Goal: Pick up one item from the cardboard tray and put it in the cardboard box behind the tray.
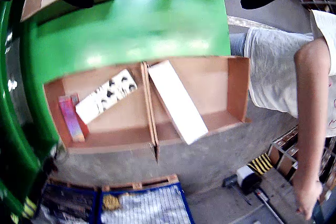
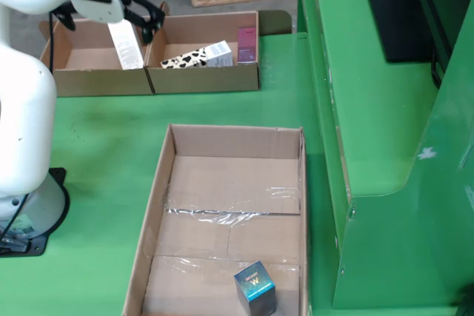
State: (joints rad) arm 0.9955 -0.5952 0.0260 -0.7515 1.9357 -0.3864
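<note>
The jaws (image 2: pixel 135 21) are hanging over the 2-bay box (image 2: pixel 152 79) at 11 o'clock in the fixed view; whether they are pinching the white carton (image 2: pixel 126 44) below, I cannot tell. The carton is leaning on the bay wall and may be tipping out. Counted: 3 cartons in the box, 1 cube (image 2: pixel 255 288) in the tray (image 2: pixel 167 183), 1 person (image 1: pixel 294 72) nearby.

Glossy white rounded arm (image 2: pixel 26 109), black end effector (image 2: pixel 141 20) — black cable
</note>
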